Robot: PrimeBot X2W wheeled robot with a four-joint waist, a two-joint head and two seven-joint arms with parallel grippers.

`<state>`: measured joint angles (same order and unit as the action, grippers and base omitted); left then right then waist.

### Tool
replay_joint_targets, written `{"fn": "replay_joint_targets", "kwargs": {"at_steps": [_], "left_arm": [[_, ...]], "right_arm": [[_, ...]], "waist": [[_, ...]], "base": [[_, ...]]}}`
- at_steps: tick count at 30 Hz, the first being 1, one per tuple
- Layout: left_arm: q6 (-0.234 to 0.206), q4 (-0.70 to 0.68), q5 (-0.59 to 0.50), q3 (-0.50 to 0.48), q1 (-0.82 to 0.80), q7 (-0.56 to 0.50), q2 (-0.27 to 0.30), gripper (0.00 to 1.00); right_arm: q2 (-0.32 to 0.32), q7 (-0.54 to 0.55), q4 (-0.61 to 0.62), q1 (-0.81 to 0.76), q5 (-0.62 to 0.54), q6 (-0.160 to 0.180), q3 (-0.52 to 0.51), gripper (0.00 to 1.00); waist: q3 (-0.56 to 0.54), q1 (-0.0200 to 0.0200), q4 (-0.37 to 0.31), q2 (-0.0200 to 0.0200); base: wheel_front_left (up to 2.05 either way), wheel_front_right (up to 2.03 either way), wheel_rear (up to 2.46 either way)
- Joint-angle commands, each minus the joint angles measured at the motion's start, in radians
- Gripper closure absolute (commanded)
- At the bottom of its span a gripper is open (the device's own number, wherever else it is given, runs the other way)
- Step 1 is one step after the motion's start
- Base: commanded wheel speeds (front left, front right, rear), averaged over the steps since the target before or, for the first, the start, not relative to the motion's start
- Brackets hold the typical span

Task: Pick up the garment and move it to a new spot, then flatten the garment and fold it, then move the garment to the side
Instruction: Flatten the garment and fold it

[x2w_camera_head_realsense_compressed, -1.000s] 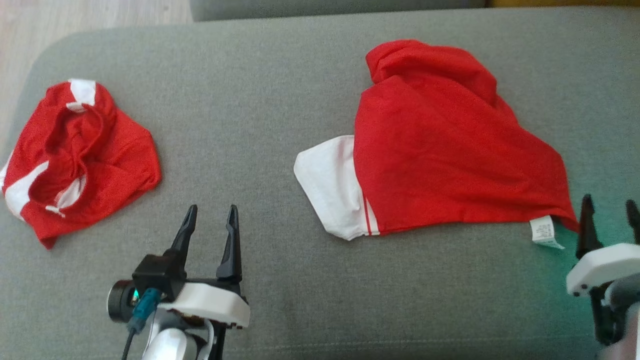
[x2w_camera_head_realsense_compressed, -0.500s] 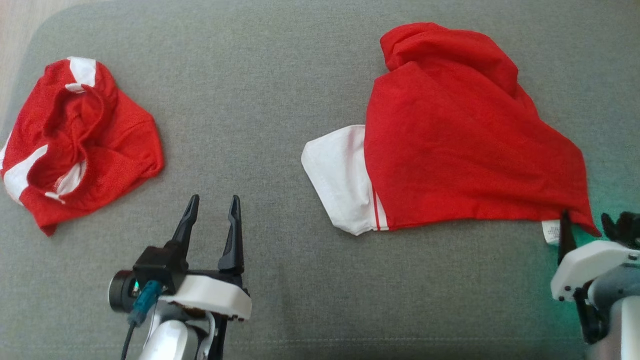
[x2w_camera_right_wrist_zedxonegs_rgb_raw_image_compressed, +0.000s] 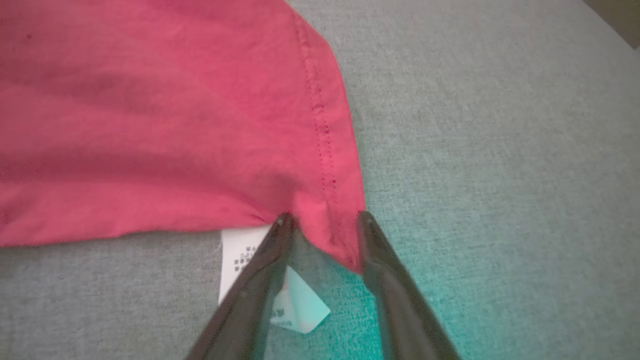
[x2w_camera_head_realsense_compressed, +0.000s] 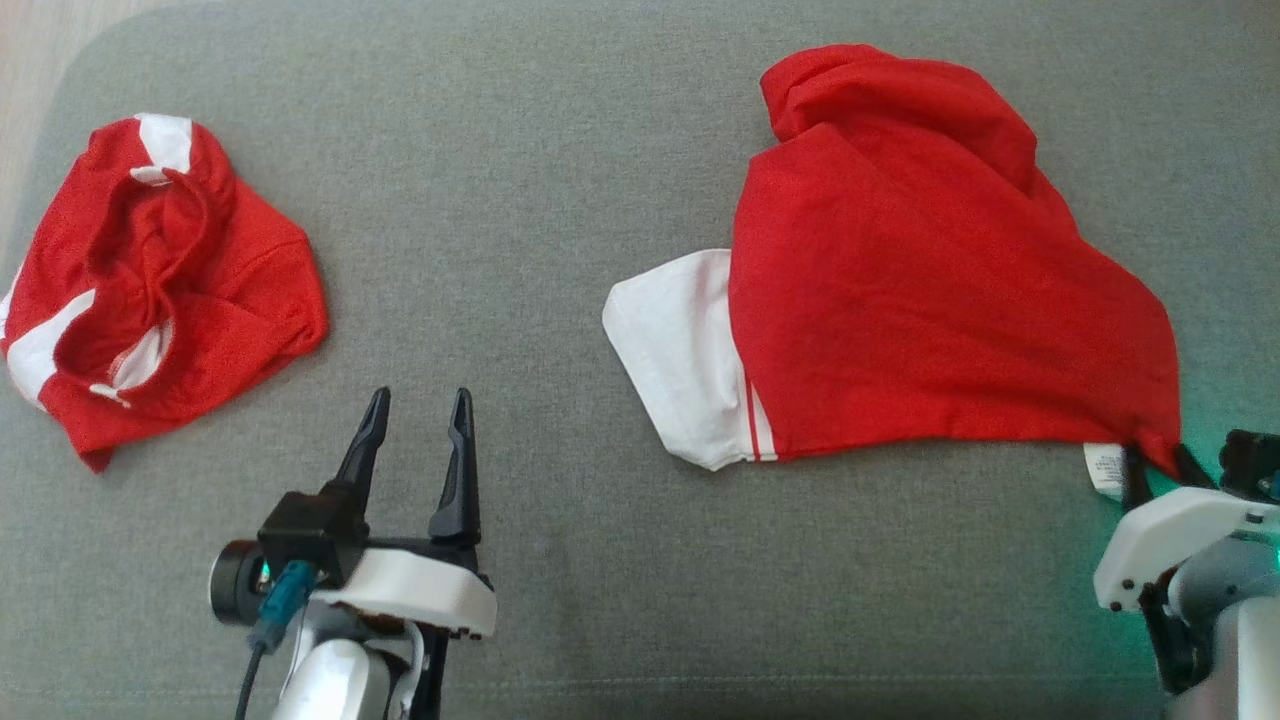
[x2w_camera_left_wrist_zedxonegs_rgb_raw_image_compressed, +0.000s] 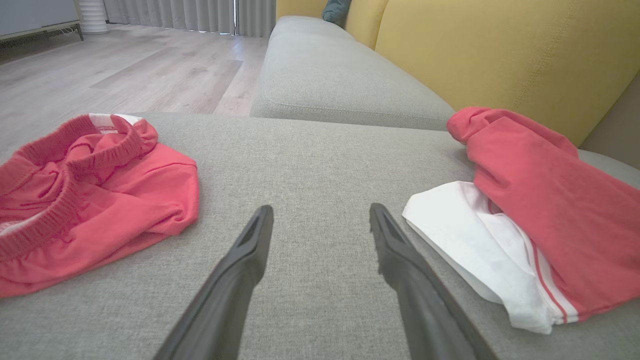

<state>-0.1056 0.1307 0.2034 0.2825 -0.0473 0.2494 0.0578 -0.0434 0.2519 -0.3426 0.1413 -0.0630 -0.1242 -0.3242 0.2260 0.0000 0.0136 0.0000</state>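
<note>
Red cotton shirt with white sleeve lies rumpled on the grey fabric sofa cushion, right half; right gripper straddles its near corner, jaws parted; left gripper gapes wide.

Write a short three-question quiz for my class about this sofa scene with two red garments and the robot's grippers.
1. True or false: the left gripper holds the crumpled red shorts.
2. Which part of the red shirt sits between the right gripper's fingers? A white sleeve; B corner beside the care label; C neckline.
3. Fill in: both garments lie on a grey ___.
Key: 1 false; 2 B; 3 sofa cushion.
</note>
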Motion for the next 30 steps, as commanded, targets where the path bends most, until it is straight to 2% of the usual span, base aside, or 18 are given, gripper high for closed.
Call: {"fn": "replay_joint_targets", "kwargs": {"at_steps": [1, 4, 6, 14, 19, 22, 30], "left_arm": [[0.001, -0.031, -0.011, -0.033, -0.017, 0.012, -0.003, 0.0], [0.003, -0.028, -0.013, -0.034, -0.016, 0.012, -0.004, 0.0], [0.005, -0.026, -0.013, -0.035, -0.017, 0.012, -0.004, 0.0], [0.02, -0.01, -0.019, -0.031, -0.032, 0.012, -0.005, 0.0], [0.046, 0.026, -0.021, -0.013, -0.075, 0.012, -0.005, 0.0], [0.075, 0.095, -0.012, 0.013, -0.15, -0.011, -0.006, 0.0], [0.115, 0.291, 0.018, 0.061, -0.337, -0.113, -0.007, 0.0]], "right_arm": [[-0.007, 0.009, 0.019, 0.015, -0.001, -0.007, 0.024, 0.57], [-0.007, 0.02, 0.011, 0.016, 0.0, -0.007, 0.026, 0.71], [-0.007, 0.023, 0.006, 0.018, 0.003, -0.007, 0.028, 1.0], [-0.007, -0.033, 0.036, 0.03, 0.02, -0.007, 0.063, 1.0], [-0.007, -0.093, 0.128, 0.032, 0.038, -0.007, 0.117, 1.0], [-0.007, -0.105, 0.218, 0.028, 0.041, -0.007, 0.152, 1.0], [-0.007, -0.085, 0.328, 0.014, 0.042, -0.007, 0.192, 1.0]], "waist": [[0.0, 0.0, 0.0, 0.0], [-0.002, 0.0, 0.0, 0.0], [-0.003, 0.0, 0.0, 0.0], [-0.019, 0.0, -0.009, 0.0], [-0.03, 0.0, -0.028, 0.0], [-0.028, 0.0, -0.044, 0.0], [-0.003, 0.0, -0.078, 0.0]], "base": [[0.0, 0.0, 0.0], [0.0, 0.0, 0.0], [0.0, 0.0, 0.0], [0.0, 0.0, 0.0], [0.0, 0.0, 0.0], [0.0, 0.0, 0.0], [0.0, 0.0, 0.0]]}}
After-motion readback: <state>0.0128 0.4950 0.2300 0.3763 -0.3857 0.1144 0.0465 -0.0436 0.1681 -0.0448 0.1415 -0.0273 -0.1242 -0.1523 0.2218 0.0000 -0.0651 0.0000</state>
